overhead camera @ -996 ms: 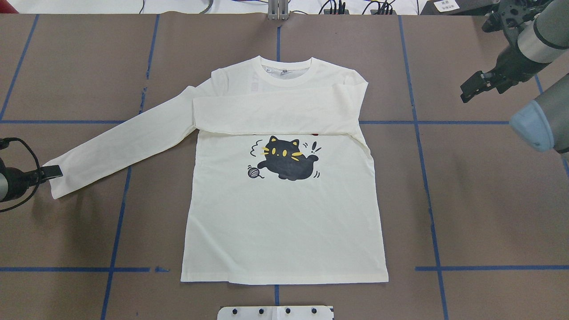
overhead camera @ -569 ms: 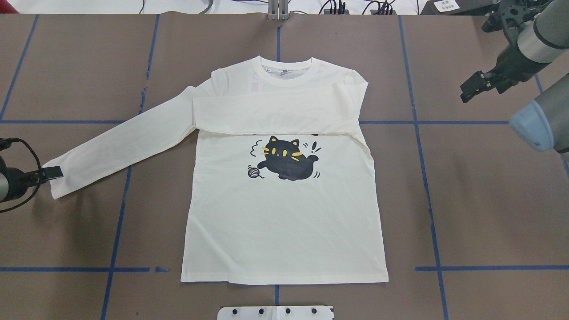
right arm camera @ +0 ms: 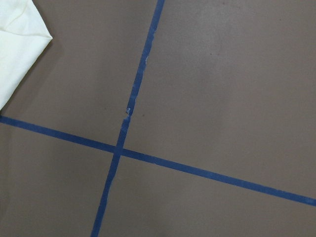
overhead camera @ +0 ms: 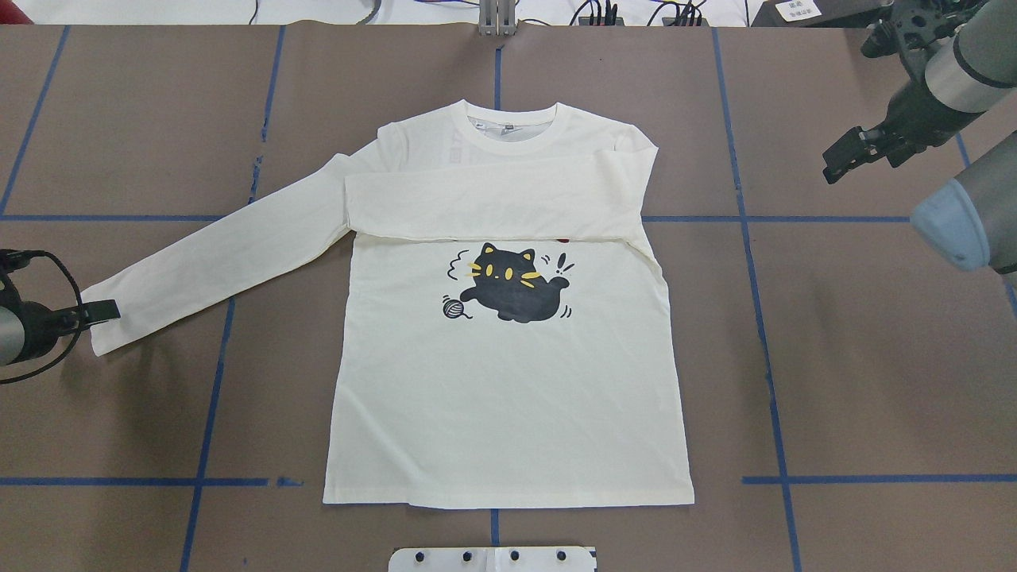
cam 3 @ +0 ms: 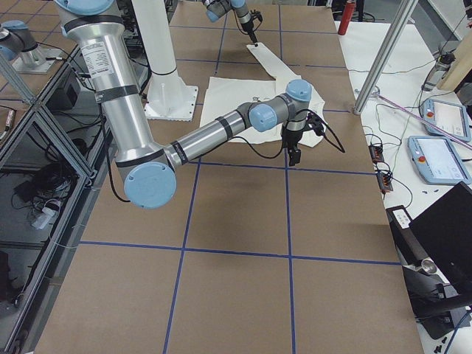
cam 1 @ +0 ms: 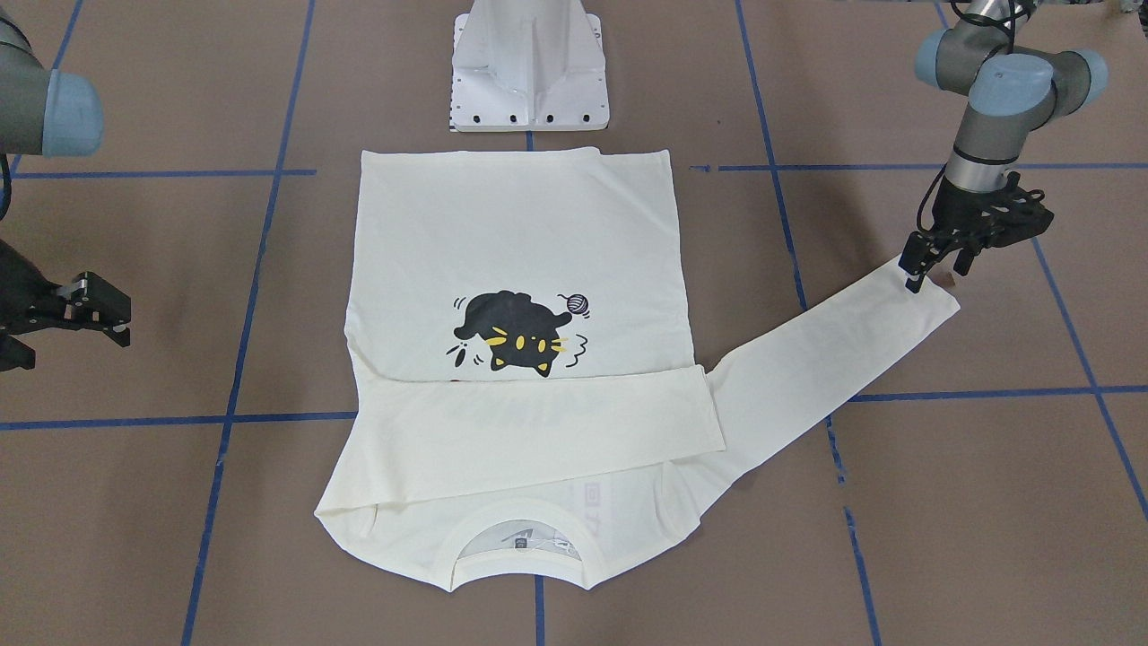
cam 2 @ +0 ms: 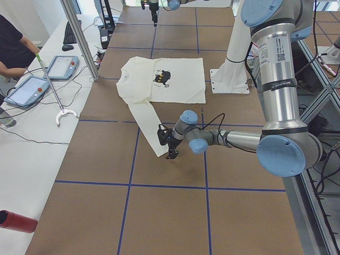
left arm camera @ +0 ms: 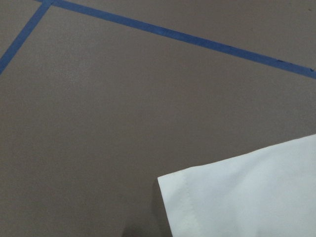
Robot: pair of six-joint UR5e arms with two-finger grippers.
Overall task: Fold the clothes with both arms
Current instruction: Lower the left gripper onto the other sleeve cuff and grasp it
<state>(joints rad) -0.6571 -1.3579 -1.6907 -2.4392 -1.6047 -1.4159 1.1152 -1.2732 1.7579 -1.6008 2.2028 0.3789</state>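
Observation:
The cream shirt lies flat and front up on the brown table, its black cat print showing. One sleeve is folded across the chest. The other sleeve stretches out toward my left arm. My left gripper hangs at that sleeve's cuff, open, with one finger over the cuff's edge. My right gripper hovers open and holding nothing over bare table, well off the shirt's far side.
Blue tape lines grid the table. The white pedestal base stands just behind the shirt's hem. Beyond the table's far edge, a side table holds tablets, cables and a person's arm.
My left gripper has crept a little further onto the sleeve cuff, and the cuff's edge has shifted slightly. The right arm has barely moved.

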